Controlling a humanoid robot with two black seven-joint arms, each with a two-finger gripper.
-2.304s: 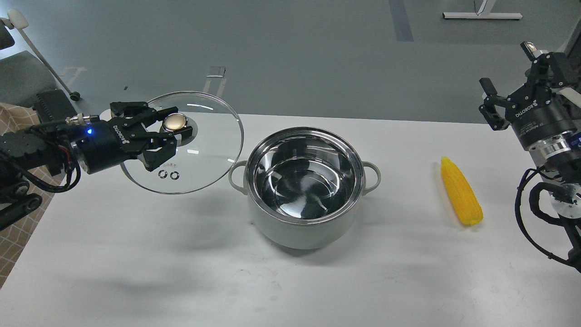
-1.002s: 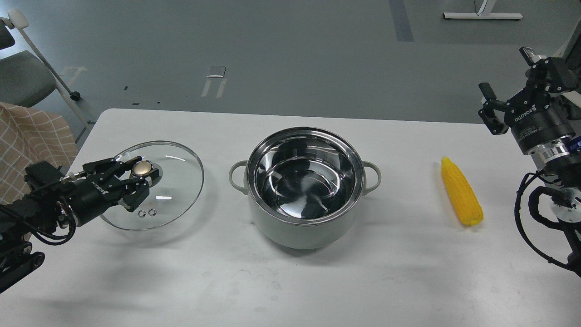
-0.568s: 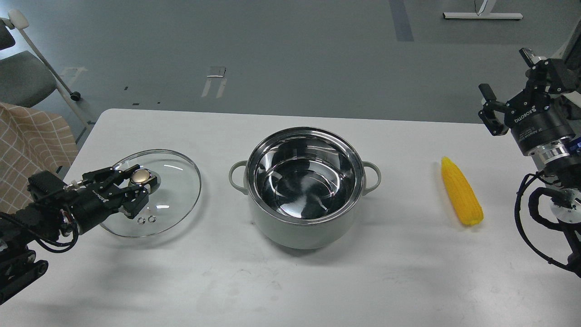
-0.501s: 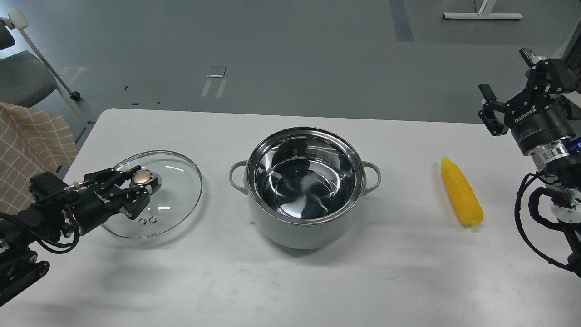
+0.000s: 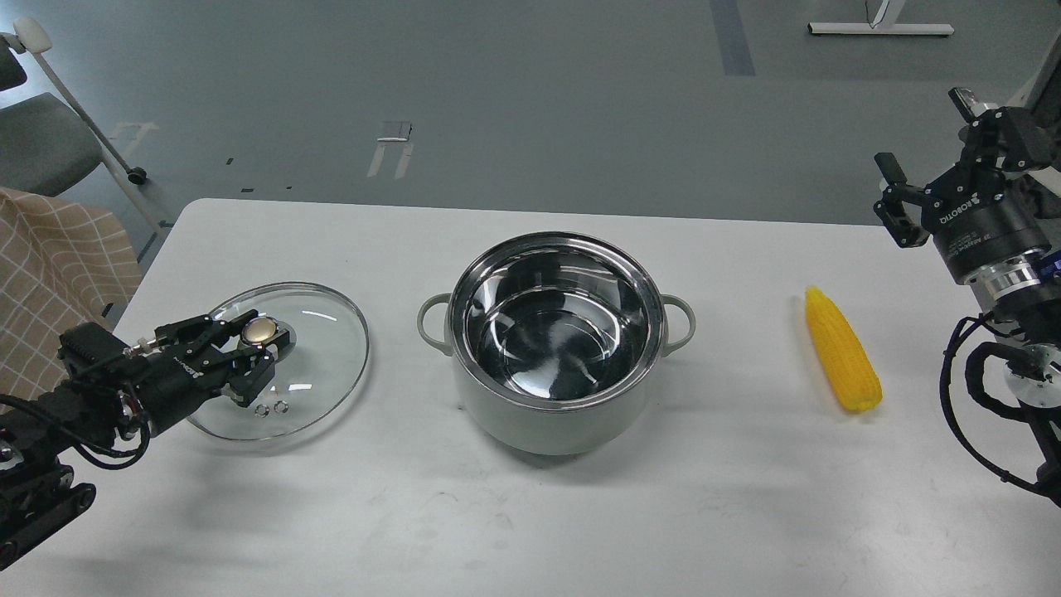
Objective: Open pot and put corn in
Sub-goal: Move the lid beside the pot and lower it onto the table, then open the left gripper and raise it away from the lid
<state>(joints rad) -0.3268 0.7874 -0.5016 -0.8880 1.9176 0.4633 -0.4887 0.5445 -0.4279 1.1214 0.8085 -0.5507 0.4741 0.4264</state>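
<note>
Gripping the gold knob (image 5: 258,331) of the round glass lid (image 5: 319,365), the left gripper (image 5: 249,352) holds it low over the white table (image 5: 530,514). To its right stands the uncovered grey-green steel-lined pot (image 5: 555,340), then the yellow tapered corn cob (image 5: 842,350). Beyond the cob, the right gripper (image 5: 932,145) hangs splayed wide, holding nothing.

Right gripper (image 5: 927,139) body: we read "ROBOTIQ" in white capitals, running slantwise; a smaller line beneath it is too fine for us to read.
Left gripper (image 5: 249,352) body: we see white lettering, too small and turned to read.
</note>
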